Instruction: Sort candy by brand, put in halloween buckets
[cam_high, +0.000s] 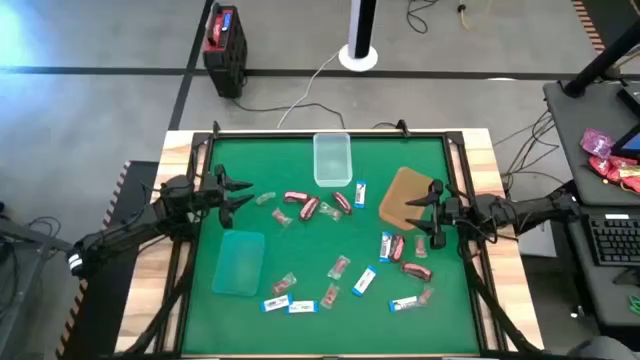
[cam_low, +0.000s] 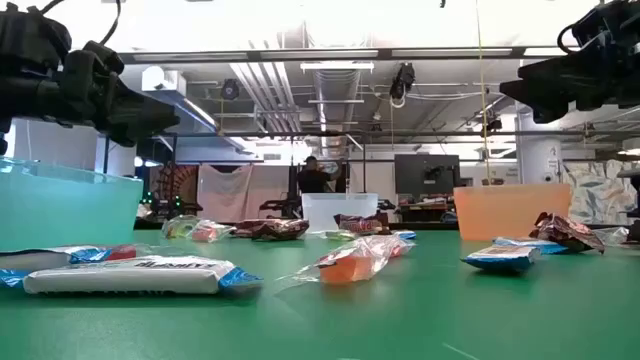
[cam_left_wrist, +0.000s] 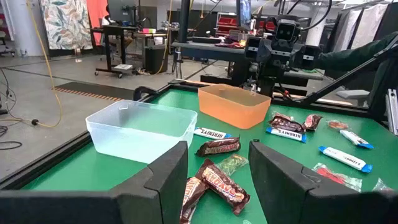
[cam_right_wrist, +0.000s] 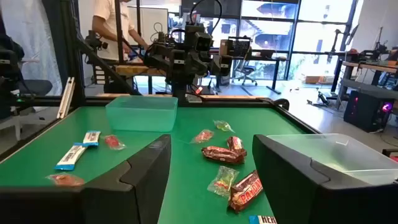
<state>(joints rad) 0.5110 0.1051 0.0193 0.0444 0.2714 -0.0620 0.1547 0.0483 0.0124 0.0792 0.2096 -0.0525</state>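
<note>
Wrapped candy lies scattered over the green table: dark red pieces (cam_high: 308, 207), blue-and-white pieces (cam_high: 363, 280) and clear-pinkish pieces (cam_high: 338, 267). A clear tub (cam_high: 332, 158) stands near the far edge. A teal tub (cam_high: 240, 262) sits on the left toward the near side, and a brown tray (cam_high: 402, 190) on the right. My left gripper (cam_high: 243, 192) hovers open at the table's left side, pointing right. My right gripper (cam_high: 415, 210) hovers open over the brown tray's near right part, pointing left. Both are well above the table in the low view, and neither touches anything.
A black frame (cam_high: 330, 132) rims the green table. In the left wrist view, dark red candy (cam_left_wrist: 224, 186) lies below and ahead of my left gripper, beside the clear tub (cam_left_wrist: 142, 127). A black-and-red box (cam_high: 224, 45) stands on the floor beyond the table. A person (cam_right_wrist: 115, 31) stands behind the table.
</note>
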